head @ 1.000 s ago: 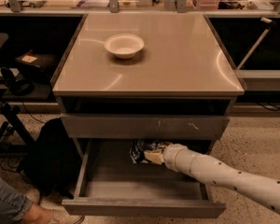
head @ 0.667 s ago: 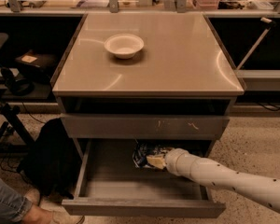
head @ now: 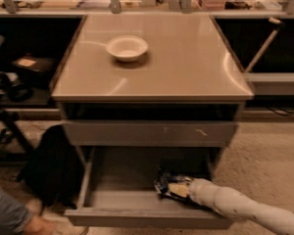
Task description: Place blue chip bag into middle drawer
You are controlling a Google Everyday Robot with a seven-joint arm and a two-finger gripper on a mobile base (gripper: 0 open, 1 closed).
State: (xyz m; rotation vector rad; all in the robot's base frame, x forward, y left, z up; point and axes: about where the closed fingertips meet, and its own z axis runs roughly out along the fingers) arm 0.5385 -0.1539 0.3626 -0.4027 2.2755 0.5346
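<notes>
- Reaching in from the lower right edge, the arm (head: 245, 209) is cut off by the frame and hides the near right corner of the open drawer (head: 137, 218).
- The gripper (head: 180, 190) grips the blue bag (head: 162, 184); how wide it stands cannot be told.
- The blue bag is inside the drawer, right of centre, low in the frame.
- Above it a scratched drawer front (head: 152, 132) is closed.
- A bowl (head: 127, 48) stands on the tabletop (head: 196, 72), upper left.
- A black pack (head: 51, 165) sits left of the drawer.
</notes>
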